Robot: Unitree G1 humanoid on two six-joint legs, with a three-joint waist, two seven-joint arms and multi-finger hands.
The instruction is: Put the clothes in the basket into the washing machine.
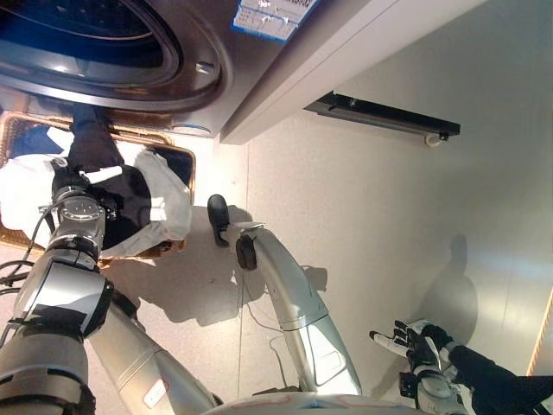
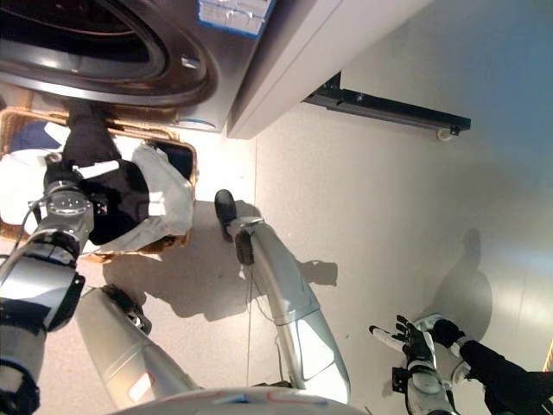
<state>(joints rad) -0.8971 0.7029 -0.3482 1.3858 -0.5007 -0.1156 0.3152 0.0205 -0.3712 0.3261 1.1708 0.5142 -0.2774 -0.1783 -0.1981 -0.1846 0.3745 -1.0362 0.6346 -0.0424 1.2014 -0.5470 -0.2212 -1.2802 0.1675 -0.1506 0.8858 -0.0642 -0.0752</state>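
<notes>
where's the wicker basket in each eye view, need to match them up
Left eye view: the wicker basket is at the left edge, below the washing machine drum opening.
Right eye view: the wicker basket sits in the same place, at the left edge under the drum.
Shared landmark: the white garment draped over its right rim.

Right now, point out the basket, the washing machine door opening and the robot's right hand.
basket (image 1: 184, 159): left eye view, on its wicker rim's right side.
washing machine door opening (image 1: 95, 39): left eye view, on the dark drum.
right hand (image 2: 413, 344): right eye view, on the palm.
</notes>
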